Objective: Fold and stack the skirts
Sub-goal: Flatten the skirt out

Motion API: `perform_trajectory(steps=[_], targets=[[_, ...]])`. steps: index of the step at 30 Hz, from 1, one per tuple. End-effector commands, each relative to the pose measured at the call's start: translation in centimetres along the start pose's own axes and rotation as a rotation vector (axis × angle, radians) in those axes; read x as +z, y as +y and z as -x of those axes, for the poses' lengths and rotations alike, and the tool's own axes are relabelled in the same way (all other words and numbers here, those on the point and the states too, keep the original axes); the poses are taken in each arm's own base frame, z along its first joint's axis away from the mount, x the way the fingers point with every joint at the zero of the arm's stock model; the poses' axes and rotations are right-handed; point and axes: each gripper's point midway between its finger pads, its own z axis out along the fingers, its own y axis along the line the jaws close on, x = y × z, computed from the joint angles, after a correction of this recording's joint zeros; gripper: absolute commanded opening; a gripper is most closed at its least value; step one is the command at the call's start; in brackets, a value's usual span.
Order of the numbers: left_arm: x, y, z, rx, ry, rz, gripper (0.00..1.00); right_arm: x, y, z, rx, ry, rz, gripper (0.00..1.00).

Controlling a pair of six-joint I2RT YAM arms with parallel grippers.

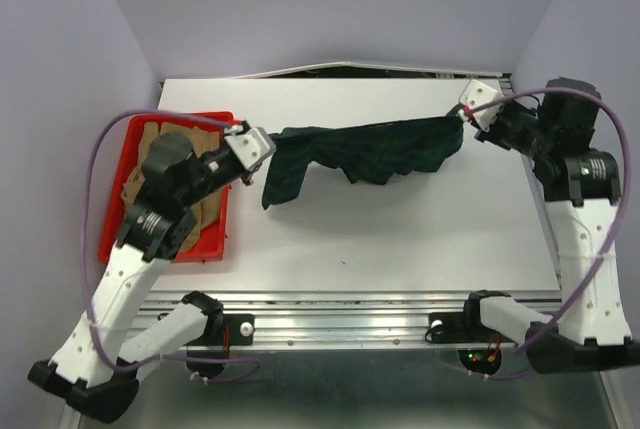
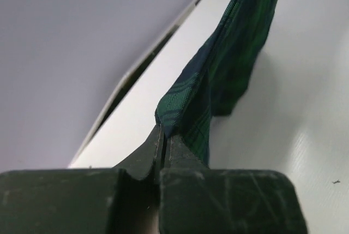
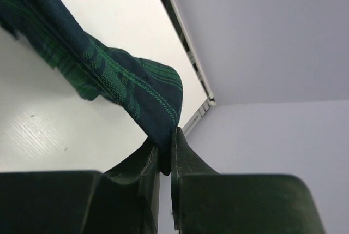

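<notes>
White desk (image 1: 400, 239) sits between pale lilac walls. Toward its left edge, a red tray (image 1: 205, 252) holds a tan skirt (image 1: 140, 169), partly hidden by the left arm. Farther back, the dark green plaid skirt (image 1: 380, 144) hangs stretched between both arms, sagging in the middle. The left hand (image 1: 262, 145) is pressed together on its left corner. The right hand (image 1: 463, 111) pinches its right corner near the far wall.

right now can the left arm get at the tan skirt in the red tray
Probably not yet: the left pincer is shut on the green skirt, held up with the right pincer. The tan skirt in the tray lies right under that arm, so reach looks fine once it lets go.
</notes>
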Motion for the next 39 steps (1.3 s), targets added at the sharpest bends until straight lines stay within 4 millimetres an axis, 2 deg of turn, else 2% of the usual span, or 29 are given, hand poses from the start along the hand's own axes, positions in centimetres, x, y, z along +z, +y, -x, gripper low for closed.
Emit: perform_trajectory(steps=[1,2,3,7,10,12,13,14,16,17,19,20,21,22,23,24,25,26,27,28,30,31,34,35,36,37,38,39], targets=[[-6.6,1.3,5.7,0.094,-0.153,0.149,0.00,-9.1,-2.2,-0.1,-0.043,0.105,-0.181,0.01],[-8.5,0.5,6.5,0.108,-0.182,0.145,0.00,-10.3,-2.2,0.3,-0.058,0.095,-0.204,0.01],[-9.4,-0.2,7.2,0.122,-0.200,0.126,0.00,-12.5,-2.1,0.9,-0.083,0.082,-0.239,0.01],[-13.1,-2.9,7.9,0.127,-0.231,0.074,0.00,-16.8,-1.4,1.5,-0.144,0.085,-0.298,0.01],[-13.5,-4.6,7.3,0.094,-0.220,0.008,0.00,-18.1,-0.3,0.8,-0.178,0.125,-0.275,0.01],[-12.9,-4.6,6.6,0.058,-0.206,0.010,0.00,-17.5,0.5,-0.1,-0.182,0.160,-0.229,0.01],[-12.1,-4.4,5.4,0.026,-0.180,0.018,0.00,-16.9,0.8,-0.6,-0.182,0.178,-0.203,0.01],[-10.9,-3.7,5.2,-0.009,-0.177,0.033,0.00,-14.6,1.4,-1.9,-0.173,0.214,-0.135,0.01],[-8.3,-2.5,2.5,-0.056,-0.100,0.071,0.00,-11.5,1.8,-3.3,-0.148,0.249,-0.062,0.01],[-5.8,-1.5,0.8,-0.086,-0.050,0.078,0.00,-7.8,2.7,-5.0,-0.114,0.291,0.035,0.01],[-2.9,0.1,-2.5,-0.108,0.047,0.125,0.00,-3.8,3.0,-6.7,-0.045,0.327,0.094,0.12],[0.1,0.8,-5.4,-0.132,0.124,0.124,0.00,-1.4,2.3,-7.1,-0.005,0.330,0.086,0.19],[1.2,2.0,-7.0,-0.138,0.172,0.175,0.00,2.9,2.6,-8.7,0.043,0.361,0.139,0.39],[2.5,3.0,-8.2,-0.144,0.202,0.207,0.09,5.7,1.3,-9.1,0.108,0.356,0.087,0.60],[5.3,4.0,-10.7,-0.164,0.248,0.231,0.21,8.3,1.0,-9.2,0.149,0.361,0.078,0.73],[6.0,5.5,-12.3,-0.180,0.297,0.289,0.38,12.6,2.1,-11.6,0.202,0.423,0.131,0.81],[8.3,7.3,-13.4,-0.205,0.326,0.326,0.56,14.0,-0.2,-10.7,0.260,0.408,0.080,0.86],[9.0,8.4,-14.2,-0.218,0.356,0.358,0.61,15.4,-0.4,-11.3,0.297,0.432,0.080,0.87],[9.5,9.8,-14.3,-0.228,0.365,0.391,0.76,16.5,-0.6,-11.9,0.331,0.463,0.071,0.88],[9.9,11.7,-14.7,-0.275,0.386,0.433,0.82,17.8,-0.4,-12.2,0.383,0.478,0.085,0.93],[9.7,12.8,-14.7,-0.316,0.384,0.436,0.82,18.4,0.7,-11.6,0.427,0.437,0.122,0.96],[9.5,12.8,-14.5,-0.327,0.376,0.425,0.82,17.9,0.9,-10.8,0.456,0.409,0.128,0.96],[8.4,10.8,-14.3,-0.313,0.357,0.354,0.82,16.9,5.0,-9.9,0.521,0.366,0.267,0.95],[7.6,9.6,-14.6,-0.318,0.354,0.337,0.82,16.4,5.9,-9.6,0.536,0.358,0.301,0.93],[7.5,8.3,-14.7,-0.334,0.347,0.286,0.82,15.9,8.4,-9.5,0.561,0.357,0.399,0.88],[7.2,6.8,-15.7,-0.352,0.368,0.244,0.81,15.7,9.7,-9.4,0.582,0.355,0.447,0.86],[6.7,5.7,-15.9,-0.369,0.381,0.210,0.79,15.5,10.9,-9.6,0.594,0.360,0.485,0.85],[6.7,4.3,-16.1,-0.410,0.383,0.158,0.77,15.4,12.9,-10.2,0.615,0.375,0.543,0.81]])
